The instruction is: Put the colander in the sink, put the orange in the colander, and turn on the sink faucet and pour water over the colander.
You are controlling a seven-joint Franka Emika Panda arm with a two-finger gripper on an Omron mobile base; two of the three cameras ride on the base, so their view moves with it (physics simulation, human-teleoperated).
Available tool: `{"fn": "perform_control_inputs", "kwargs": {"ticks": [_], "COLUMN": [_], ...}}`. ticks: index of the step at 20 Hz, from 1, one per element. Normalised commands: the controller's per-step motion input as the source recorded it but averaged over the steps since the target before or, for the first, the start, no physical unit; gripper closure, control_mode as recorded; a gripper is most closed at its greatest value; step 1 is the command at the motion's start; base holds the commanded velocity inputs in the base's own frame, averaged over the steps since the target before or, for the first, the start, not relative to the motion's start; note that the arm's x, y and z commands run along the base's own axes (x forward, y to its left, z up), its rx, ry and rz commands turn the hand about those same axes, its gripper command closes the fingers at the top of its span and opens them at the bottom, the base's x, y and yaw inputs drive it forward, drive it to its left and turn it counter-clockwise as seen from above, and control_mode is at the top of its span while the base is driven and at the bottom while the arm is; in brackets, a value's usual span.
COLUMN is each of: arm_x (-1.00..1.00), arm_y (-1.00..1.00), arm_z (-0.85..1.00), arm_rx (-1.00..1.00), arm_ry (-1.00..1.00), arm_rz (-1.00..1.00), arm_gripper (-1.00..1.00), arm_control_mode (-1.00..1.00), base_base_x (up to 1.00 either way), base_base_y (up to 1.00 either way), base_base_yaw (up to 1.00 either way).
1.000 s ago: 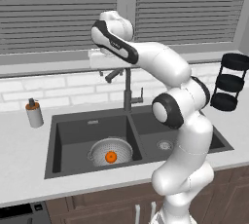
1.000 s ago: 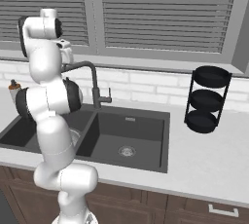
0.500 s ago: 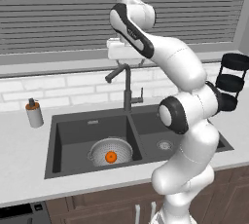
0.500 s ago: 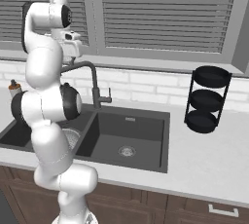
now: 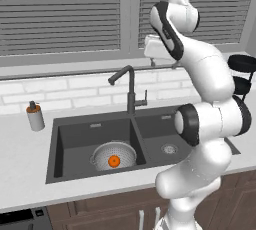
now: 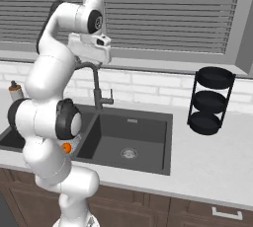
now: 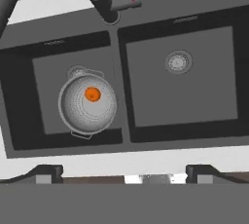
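The silver mesh colander point(image 5: 114, 154) point(image 7: 88, 104) sits in the left basin of the dark double sink point(image 5: 75, 131) point(image 6: 148, 127) point(image 7: 116, 72). The orange point(image 5: 114, 161) point(image 7: 92, 94) point(image 6: 65, 147) lies inside it. The dark faucet point(image 5: 131, 91) point(image 6: 96, 88) point(image 7: 104, 4) stands behind the divider, its spout angled toward the left basin. No water is running. My gripper point(image 5: 154, 59) point(image 6: 89, 53) point(image 7: 125, 174) hangs high above the sink, beside the top of the faucet, pointing down. It is open and holds nothing.
A small soap dispenser point(image 5: 35, 116) point(image 6: 16, 91) stands on the counter left of the sink. A black three-tier rack point(image 6: 210, 100) point(image 5: 242, 74) stands on the counter to the right. Window blinds and a sill run behind the faucet.
The arm has swung to the right, carrying the hand from left of the faucet spout to its right side. The gripper has stayed open.
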Motion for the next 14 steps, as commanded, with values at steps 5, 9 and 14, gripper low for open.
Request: {"fn": "perform_control_inputs", "kwargs": {"ticks": [5, 9, 14], "arm_x": [0.0, 0.0, 0.01], "arm_y": [-0.62, -0.15, 0.04], "arm_z": [-0.77, -0.99, -0.8], "arm_rx": [0.0, -0.05, -0.01], "arm_ry": [-0.32, -0.37, -0.44], "arm_rz": [0.02, 0.05, 0.07], "arm_gripper": [-1.0, -1.0, -1.0], "arm_control_mode": [-1.0, -1.0, -1.0], "base_base_x": [0.0, 0.0, 0.0], "base_base_y": [0.0, 0.0, 0.0], "base_base_yaw": [0.0, 0.0, 0.0]}}
